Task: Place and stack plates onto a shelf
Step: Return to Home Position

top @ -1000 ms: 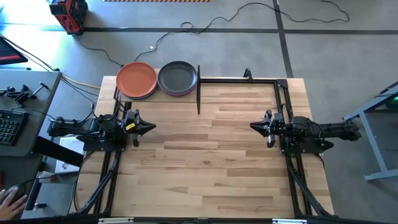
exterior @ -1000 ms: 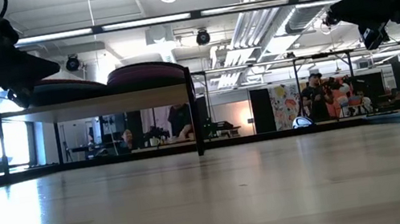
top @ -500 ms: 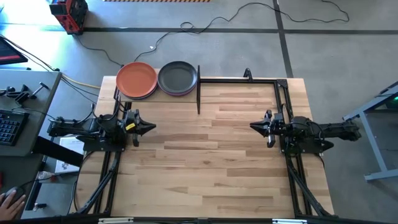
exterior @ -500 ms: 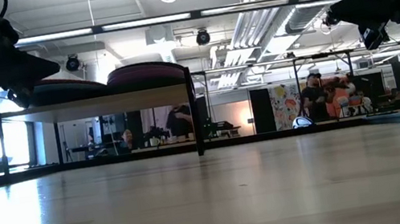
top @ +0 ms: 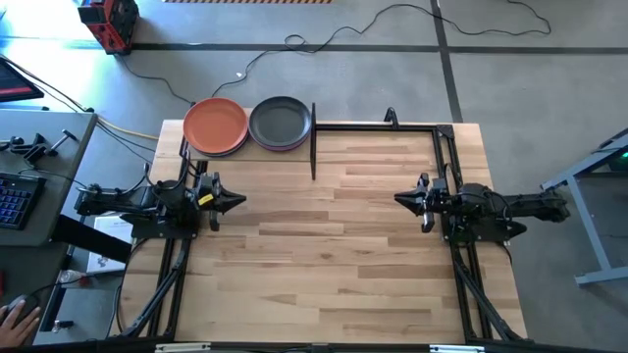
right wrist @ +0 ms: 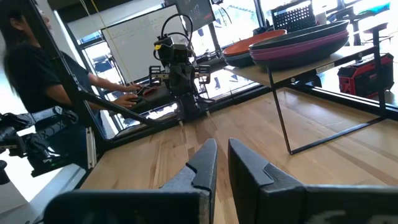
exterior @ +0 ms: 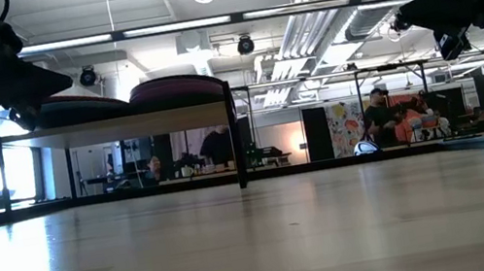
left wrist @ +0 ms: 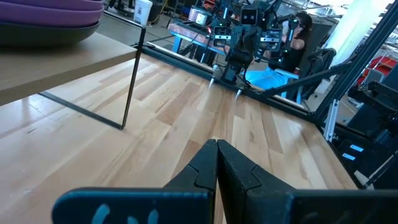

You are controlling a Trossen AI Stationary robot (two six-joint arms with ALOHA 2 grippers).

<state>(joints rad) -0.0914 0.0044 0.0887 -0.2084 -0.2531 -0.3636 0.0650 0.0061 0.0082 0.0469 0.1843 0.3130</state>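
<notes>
Two stacks of plates sit on the shelf (top: 313, 142) at the table's far left corner. The left stack has an orange plate (top: 215, 123) on top. The right stack has a dark grey plate (top: 281, 121) on top, with a purple rim (top: 286, 147) below it. The low view shows both stacks (exterior: 173, 90) on the wood panel (exterior: 122, 126). My left gripper (top: 240, 201) (left wrist: 216, 144) hovers shut over the table's left side, near the shelf. My right gripper (top: 397, 199) (right wrist: 222, 144) hovers over the right side with its fingers almost together, holding nothing.
A black metal frame (top: 378, 126) runs along the far edge and down both sides of the table. The wide middle of the wooden tabletop (top: 324, 245) lies between the arms. A person's hand (top: 12, 316) shows off the table's left. People are in the room behind (exterior: 382, 117).
</notes>
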